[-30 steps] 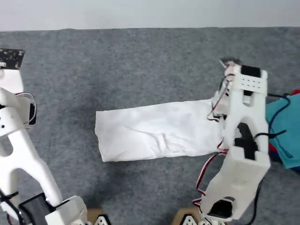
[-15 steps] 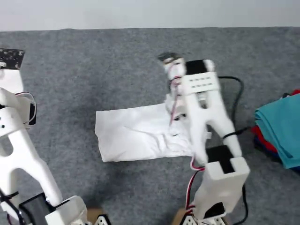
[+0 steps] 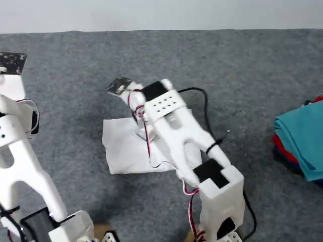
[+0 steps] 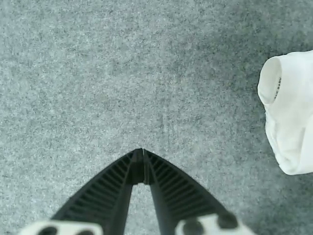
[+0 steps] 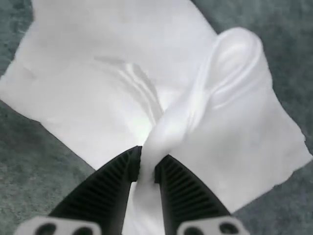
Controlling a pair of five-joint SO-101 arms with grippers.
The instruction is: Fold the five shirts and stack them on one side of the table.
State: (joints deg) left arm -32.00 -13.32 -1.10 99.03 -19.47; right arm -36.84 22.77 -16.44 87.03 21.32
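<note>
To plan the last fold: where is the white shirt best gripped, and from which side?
Likely the white shirt by its free left edge, coming from the left: that edge lies flat and uncovered on the mat, while the right gripper pinches the lifted end.

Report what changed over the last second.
The right tool, shut on an edge of the white shirt, swung from the shirt's right end across toward its left end, folding the cloth over itself. The left arm and the folded stack kept their places.
</note>
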